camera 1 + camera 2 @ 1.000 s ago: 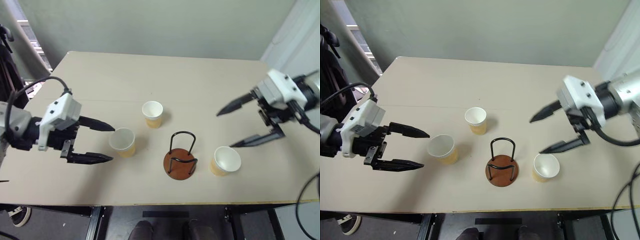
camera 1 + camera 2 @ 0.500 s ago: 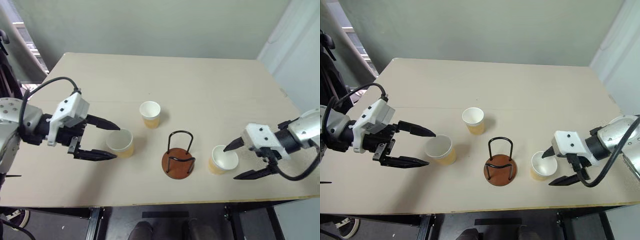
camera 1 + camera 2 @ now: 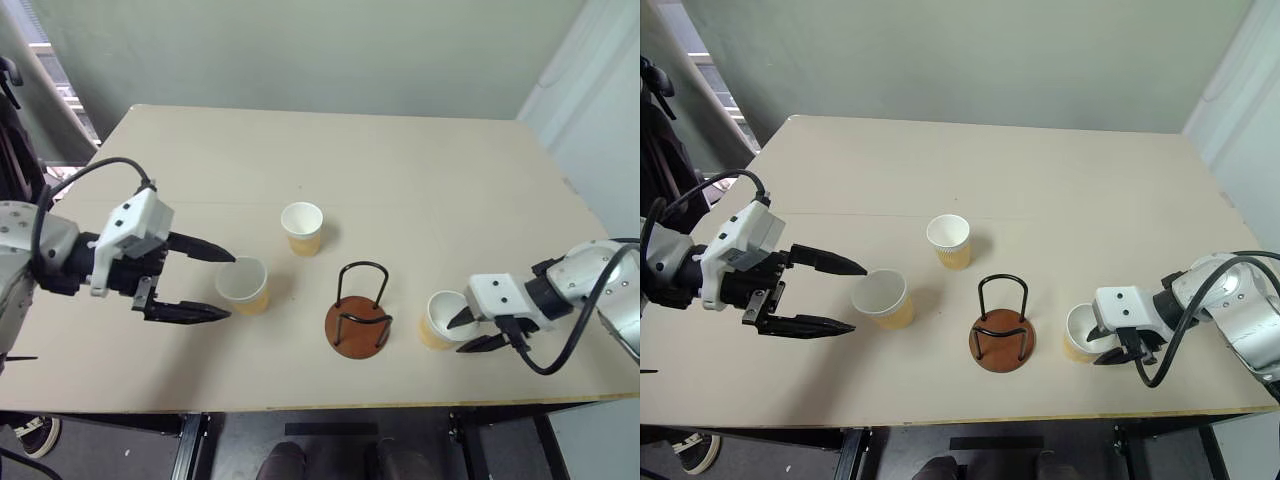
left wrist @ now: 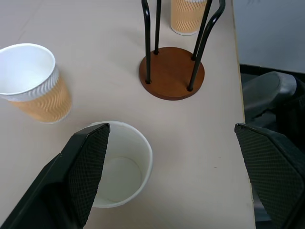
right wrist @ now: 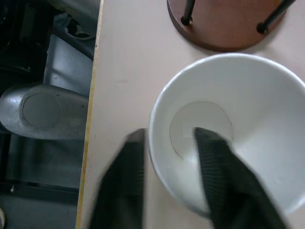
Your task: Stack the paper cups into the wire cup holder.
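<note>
Cups are standing on the tabletop (image 3: 400, 160): my left gripper (image 3: 220, 287) is gaping wide beside the left paper cup (image 3: 244, 285), and another cup (image 3: 303, 228) is sitting farther back. Right of the wire cup holder (image 3: 358, 313), my right gripper (image 3: 462, 332) is closing on the right cup's (image 3: 440, 318) wall, one finger inside.

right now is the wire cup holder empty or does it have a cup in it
Empty. The wire cup holder shows only its bare brown base between the wire loops; all three paper cups stand on the table outside it.

L end effector (image 3: 215, 287) spread wide, R end effector (image 3: 463, 332) fingers pinched near-together, angled down
</note>
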